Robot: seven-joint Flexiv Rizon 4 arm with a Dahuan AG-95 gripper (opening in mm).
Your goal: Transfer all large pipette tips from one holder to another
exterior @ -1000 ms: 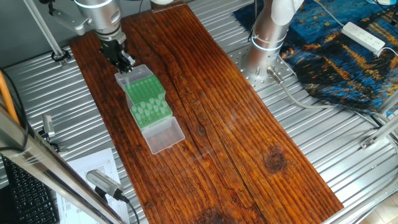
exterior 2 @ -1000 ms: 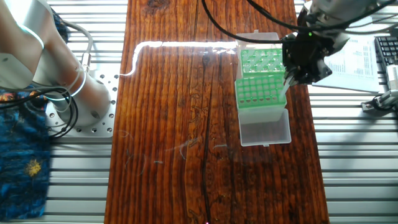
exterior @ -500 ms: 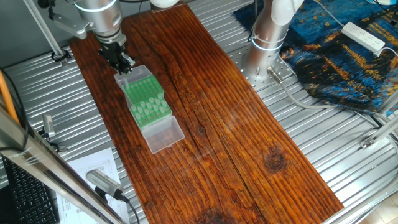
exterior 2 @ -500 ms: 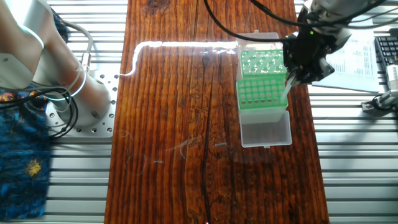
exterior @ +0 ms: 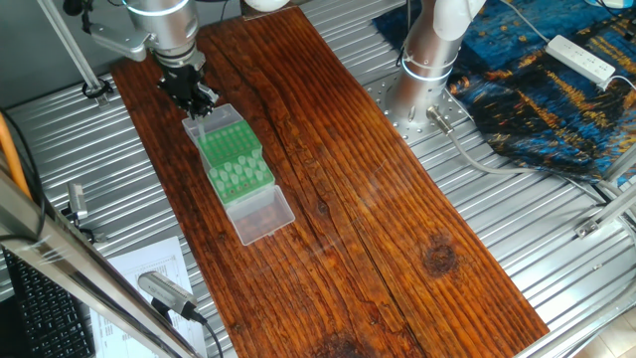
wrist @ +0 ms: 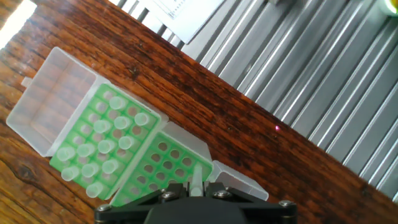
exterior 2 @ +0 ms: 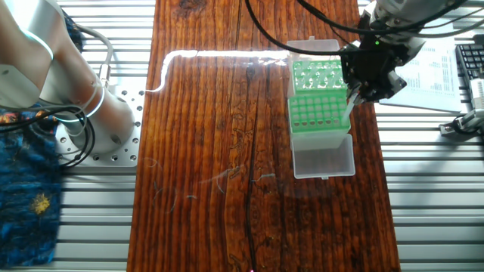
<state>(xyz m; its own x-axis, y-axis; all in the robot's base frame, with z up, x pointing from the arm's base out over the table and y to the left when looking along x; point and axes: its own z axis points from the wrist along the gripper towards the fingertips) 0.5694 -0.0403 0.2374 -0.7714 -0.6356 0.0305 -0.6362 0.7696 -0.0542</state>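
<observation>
Fingers (wrist: 196, 194) pinched on one pipette tip (wrist: 196, 176), visible in all views; fixed views show gripper (exterior 2: 352, 97) above green rack (exterior 2: 319, 113); filled rack (wrist: 102, 147) beyond.

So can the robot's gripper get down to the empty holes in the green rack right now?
Probably yes. The gripper hangs right over the empty green rack, with a pipette tip pinched between its fingers, pointing down. Nothing appears to sit between that tip and the holes.

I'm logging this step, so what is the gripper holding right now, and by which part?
The gripper holds one large pipette tip, pinched at its wide top end, its narrow end pointing toward the green rack.
</observation>
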